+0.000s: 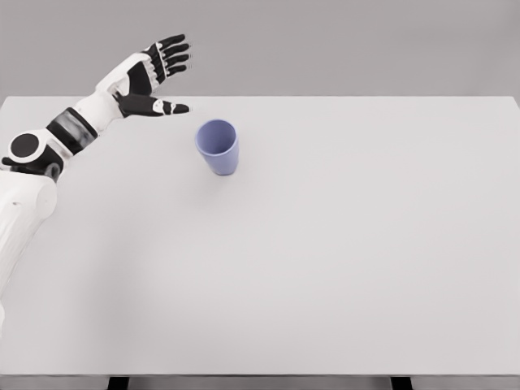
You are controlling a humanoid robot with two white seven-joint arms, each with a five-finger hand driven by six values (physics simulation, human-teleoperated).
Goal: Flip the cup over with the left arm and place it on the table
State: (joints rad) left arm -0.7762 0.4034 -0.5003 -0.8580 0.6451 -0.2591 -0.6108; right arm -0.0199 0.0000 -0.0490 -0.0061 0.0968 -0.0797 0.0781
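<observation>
Counter [325, 284] front edge nearest; cup [218, 146] appears upright, released, task looks near complete.
Counter broad and bare on every side of the left hand [154, 81], which hangs fingers spread, holding nothing, by the far edge; cup stands just below-right of it, apart, mouth apparently up.

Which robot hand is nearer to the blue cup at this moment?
Left. The left robot hand is open, up and to the left of the blue cup, not touching it. The right robot hand is out of view.
</observation>
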